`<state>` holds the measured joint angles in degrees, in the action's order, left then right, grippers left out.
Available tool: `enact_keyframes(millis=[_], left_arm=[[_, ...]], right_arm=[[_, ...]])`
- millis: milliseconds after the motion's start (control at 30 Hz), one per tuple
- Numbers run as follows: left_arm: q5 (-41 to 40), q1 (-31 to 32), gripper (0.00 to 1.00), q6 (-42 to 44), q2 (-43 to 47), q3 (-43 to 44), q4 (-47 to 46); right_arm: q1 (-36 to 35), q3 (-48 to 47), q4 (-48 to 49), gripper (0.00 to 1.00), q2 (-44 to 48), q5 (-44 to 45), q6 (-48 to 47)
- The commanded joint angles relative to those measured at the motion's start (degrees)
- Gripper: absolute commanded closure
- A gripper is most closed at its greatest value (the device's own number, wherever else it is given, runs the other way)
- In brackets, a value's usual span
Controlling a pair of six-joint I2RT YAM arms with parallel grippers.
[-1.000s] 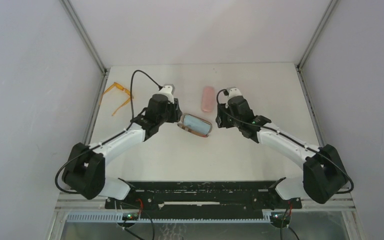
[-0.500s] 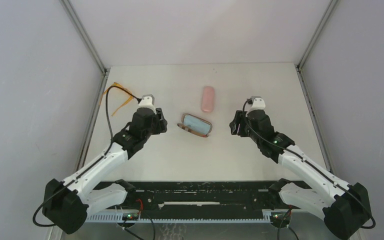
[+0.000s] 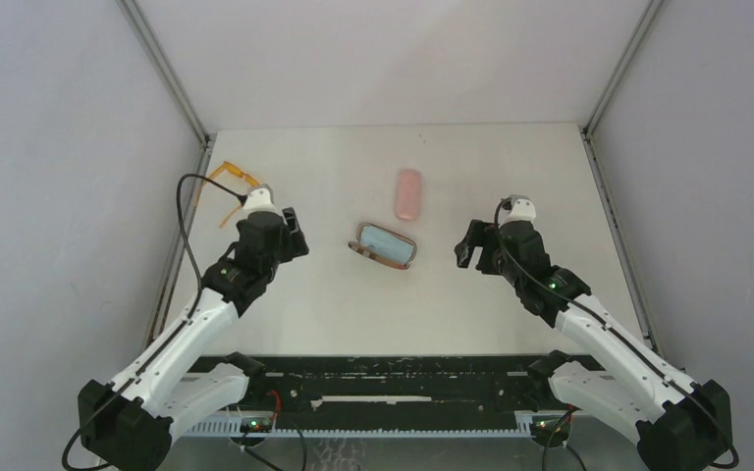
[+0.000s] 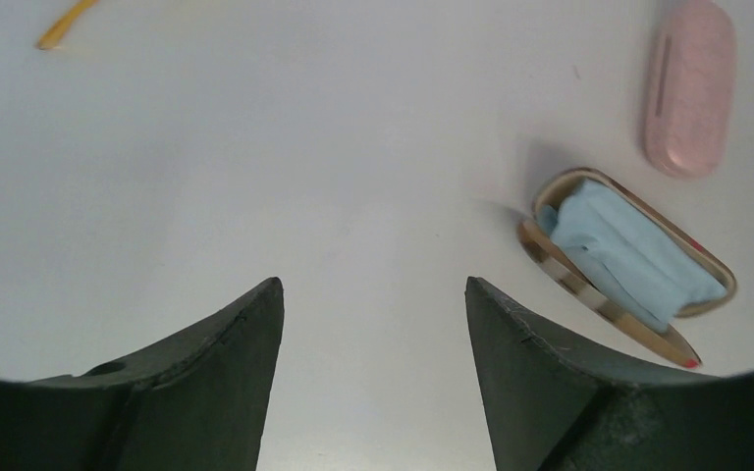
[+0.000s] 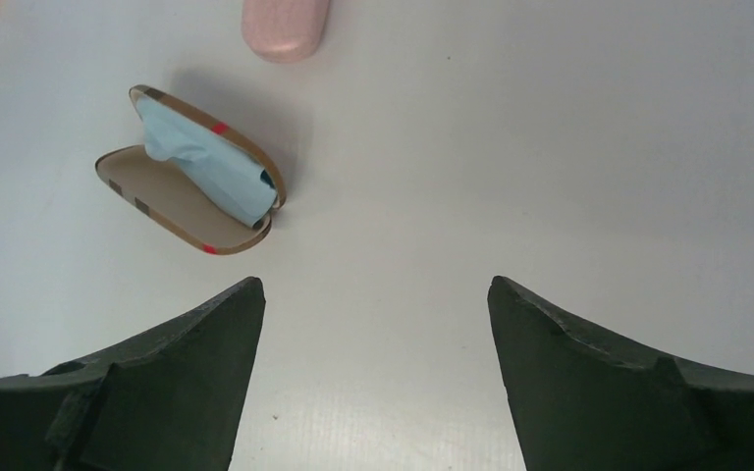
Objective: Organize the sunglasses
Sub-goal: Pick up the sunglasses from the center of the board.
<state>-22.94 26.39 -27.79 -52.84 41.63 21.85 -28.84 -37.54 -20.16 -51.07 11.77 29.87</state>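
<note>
While my left claw (image 4: 373, 294) and right claw (image 5: 375, 289) hang spread, empty: orange sunglasses (image 3: 233, 181) at far-left edge of table (image 3: 511, 177); black pair unseen. Risk: a shallow pinch may skid the thin frame away.

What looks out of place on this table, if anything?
The orange sunglasses lie unfolded at the far left edge of the table, apart from both cases. The brown case in the middle sits open with a blue cloth bunched inside; no glasses show in it. The pink case behind it is shut.
</note>
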Motion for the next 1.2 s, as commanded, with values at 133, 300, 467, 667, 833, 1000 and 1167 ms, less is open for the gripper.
enact_keyframes(millis=[133, 300, 467, 667, 833, 1000, 1167], left_arm=[[-3.7, -10.6, 0.27, 4.3, -9.3, 12.2, -0.2], [0.4, -18.1, 0.29, 8.4, -22.6, 22.1, 0.2], [4.5, -23.4, 0.33, 15.3, -39.4, 36.5, 5.9], [5.8, -27.0, 0.34, 21.7, -55.5, 50.6, 14.6], [10.6, -29.7, 0.34, 24.5, -61.2, 54.6, 15.3], [13.9, -30.6, 0.32, 28.5, -66.0, 59.2, 16.5], [15.9, -31.2, 0.31, 30.4, -69.3, 63.1, 17.5]], right_arm=[[0.6, -0.4, -2.7, 0.15, 0.8, -7.0, 3.6], [0.5, -0.3, -2.6, 0.15, 0.3, -11.6, 1.4], [0.6, -0.3, -1.4, 0.16, -0.5, -14.9, -1.3], [0.5, 0.5, -0.1, 0.16, -0.6, -17.7, -3.5], [0.5, 0.9, 0.6, 0.16, -2.4, -18.7, -5.7], [0.5, 0.8, 2.0, 0.16, -4.3, -20.3, -6.8], [0.5, 0.8, 2.8, 0.16, -5.4, -22.6, -6.9]])
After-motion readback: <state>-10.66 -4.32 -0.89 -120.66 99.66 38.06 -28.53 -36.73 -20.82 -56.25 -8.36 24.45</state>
